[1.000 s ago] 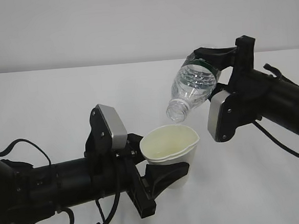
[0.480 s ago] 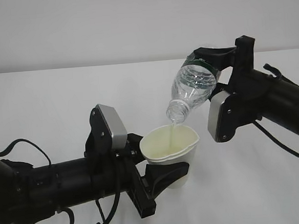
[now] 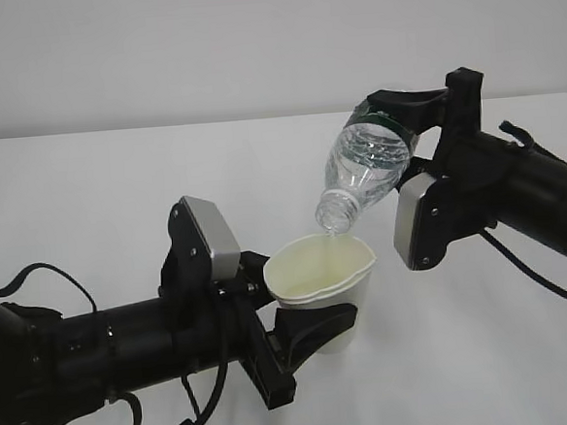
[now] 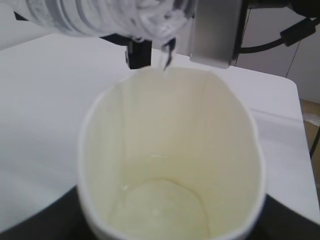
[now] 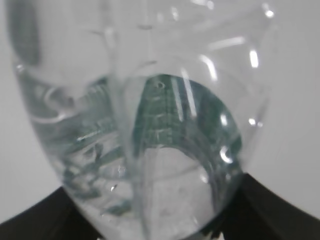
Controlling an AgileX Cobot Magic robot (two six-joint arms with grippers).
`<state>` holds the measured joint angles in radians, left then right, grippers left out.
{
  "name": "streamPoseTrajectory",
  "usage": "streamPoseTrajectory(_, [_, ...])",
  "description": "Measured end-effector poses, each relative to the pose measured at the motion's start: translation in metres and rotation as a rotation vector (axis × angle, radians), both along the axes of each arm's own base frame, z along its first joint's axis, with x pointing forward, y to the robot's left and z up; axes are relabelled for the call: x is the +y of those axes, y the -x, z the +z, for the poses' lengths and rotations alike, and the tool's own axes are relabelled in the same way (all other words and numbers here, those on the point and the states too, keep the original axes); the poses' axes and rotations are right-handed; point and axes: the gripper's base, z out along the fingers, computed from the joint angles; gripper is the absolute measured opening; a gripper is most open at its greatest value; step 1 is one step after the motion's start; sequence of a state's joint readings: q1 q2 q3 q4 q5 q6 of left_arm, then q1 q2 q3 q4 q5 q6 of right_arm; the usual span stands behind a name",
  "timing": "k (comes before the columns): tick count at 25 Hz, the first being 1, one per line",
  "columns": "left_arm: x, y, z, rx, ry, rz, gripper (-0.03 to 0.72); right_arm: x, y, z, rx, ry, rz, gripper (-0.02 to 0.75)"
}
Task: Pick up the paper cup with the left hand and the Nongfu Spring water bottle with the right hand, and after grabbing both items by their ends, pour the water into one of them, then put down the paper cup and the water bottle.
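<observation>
so the paper cup [image 3: 324, 286] is the thing to look at here, it's sitting upright and lifted a bit off the white table [image 3: 97, 196], clamped around its lower half by the left hand [image 3: 307, 332], black jaws hugging both sides of it. you can tell it's a real squeeze because the rim is pushed out of round, kind of an oval with a pinched corner, super obvious in the left wrist view where the cup [image 4: 170, 165] fills most of the shot. just above and slightly right of the cup is the nongfu spring water bottle [image 3: 363, 168], tipped neck-down at a slant with no cap, its mouth hanging right over the cup's rim. the right hand [image 3: 409, 131] has it gripped up at the base end, near the dark green label band. a thin stream of water [image 4: 161, 64] is coming out of the neck and dropping into the cup, and there's a shallow pool of it at the cup's bottom. the right wrist view is basically all bottle [image 5: 145, 130], ribbed clear plastic with water sloshed inside. behind the cup it's just white table top.
</observation>
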<state>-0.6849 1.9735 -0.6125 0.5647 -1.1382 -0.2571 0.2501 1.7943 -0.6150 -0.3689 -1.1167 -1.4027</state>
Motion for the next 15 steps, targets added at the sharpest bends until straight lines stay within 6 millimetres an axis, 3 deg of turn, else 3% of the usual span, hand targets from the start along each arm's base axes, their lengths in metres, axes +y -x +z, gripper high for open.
streamPoseTrajectory(15, [0.0004, -0.0011, 0.0002, 0.003, 0.003, 0.014, 0.424, 0.0, 0.0, 0.0, -0.004, 0.006, 0.0, 0.479])
